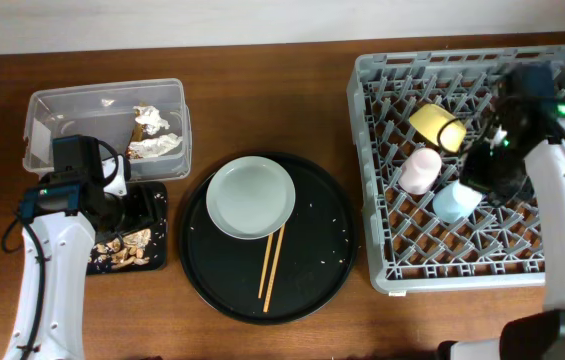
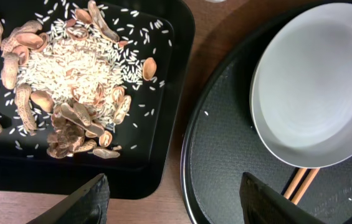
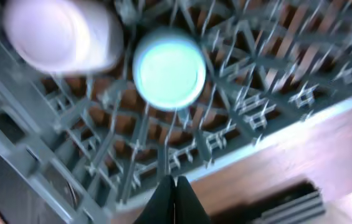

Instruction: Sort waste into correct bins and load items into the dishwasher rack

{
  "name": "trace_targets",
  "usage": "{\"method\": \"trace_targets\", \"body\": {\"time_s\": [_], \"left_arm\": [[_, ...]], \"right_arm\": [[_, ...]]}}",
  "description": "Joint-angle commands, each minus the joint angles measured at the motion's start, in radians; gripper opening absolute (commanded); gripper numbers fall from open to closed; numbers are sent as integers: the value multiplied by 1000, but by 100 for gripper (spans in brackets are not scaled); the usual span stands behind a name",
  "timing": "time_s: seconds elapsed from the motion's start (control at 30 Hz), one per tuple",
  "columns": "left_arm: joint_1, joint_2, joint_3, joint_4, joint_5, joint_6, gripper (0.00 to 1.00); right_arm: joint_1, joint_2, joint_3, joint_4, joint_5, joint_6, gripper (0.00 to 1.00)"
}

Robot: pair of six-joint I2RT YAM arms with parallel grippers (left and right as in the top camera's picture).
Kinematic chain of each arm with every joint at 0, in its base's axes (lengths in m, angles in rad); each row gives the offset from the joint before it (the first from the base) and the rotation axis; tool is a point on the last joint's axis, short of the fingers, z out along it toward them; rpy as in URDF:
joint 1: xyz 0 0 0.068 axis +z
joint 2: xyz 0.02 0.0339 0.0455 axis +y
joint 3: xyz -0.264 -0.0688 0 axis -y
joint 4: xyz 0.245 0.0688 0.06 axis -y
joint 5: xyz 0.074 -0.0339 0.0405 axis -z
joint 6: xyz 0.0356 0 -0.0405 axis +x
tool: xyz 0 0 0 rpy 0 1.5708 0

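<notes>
Honestly, left jaws hang apart left of the plate (image 2: 313, 81); lifting it could roll the chopsticks (image 2: 300, 183) under its rim. Right jaws, far right, are together.

We see a table (image 1: 262, 90) of reddish-brown wood grain. The rack (image 1: 382, 200) is grey, a lattice of crossing bars with brown showing through. The bowl (image 1: 432, 122) is yellow, and there is a pale pink cup (image 1: 422, 170) and a light blue cup (image 1: 454, 202). The plate (image 1: 250, 197) is plain pale grey-green. The round tray (image 1: 312, 250) is black, finely stippled and flecked with white grains. The chopsticks (image 1: 272, 268) are light orange-tan. The tub (image 1: 52, 105) is clear, and the tissue (image 1: 152, 120) is white. The small tray (image 2: 176, 93) is glossy black, strewn with white rice (image 2: 70, 68) and tan peanut shells (image 2: 76, 118).
</notes>
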Motion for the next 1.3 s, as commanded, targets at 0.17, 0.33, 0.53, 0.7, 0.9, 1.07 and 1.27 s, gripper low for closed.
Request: {"method": "trace_targets", "body": {"time_s": [0.17,0.33,0.53,0.7,0.9,1.07,1.27], "left_arm": [[6,-13,1,-3,11,-10,66],[6,-13,1,-3,11,-9,67],[6,-13,1,-3,11,-10,67],[6,-13,1,-7,11,-9,67],[6,-13,1,-7,11,-9,67],[6,-13,1,-6,11,-9,67],[6,-13,1,-6,11,-9,67]], "right_arm": [[-7,-10,-358,201,-233,-160,4],[-7,-10,-392,222,-153,-148,4],[-7,-10,-455,208,-154,-147,4],[-7,-10,-455,161,-153,-140,4],[-7,-10,-455,116,-134,-117,4],[-7,-10,-455,100,-135,-96,4],[-6,-26,-334,113,-71,-100,6]]}}
